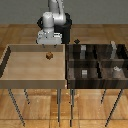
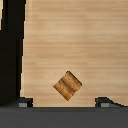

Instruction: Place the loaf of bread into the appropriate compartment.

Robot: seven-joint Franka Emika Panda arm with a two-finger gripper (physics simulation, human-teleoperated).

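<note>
The claw (image 1: 49, 44) hangs above the light-wood tray (image 1: 15, 67), close to its far edge, with its two fingertips (image 2: 23, 103) apart and holding nothing. The loaf of bread (image 2: 67, 85) lies on the tray floor between them, not touched. The dark divided bin (image 1: 97, 64) stands beside the tray's edge on the exterior view's right; small grey-white blocks (image 1: 85, 73) sit in its cells.

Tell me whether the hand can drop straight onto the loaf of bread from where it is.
Probably yes. The loaf of bread lies alone on the light tray, with the open hand above it and nothing between them.
</note>
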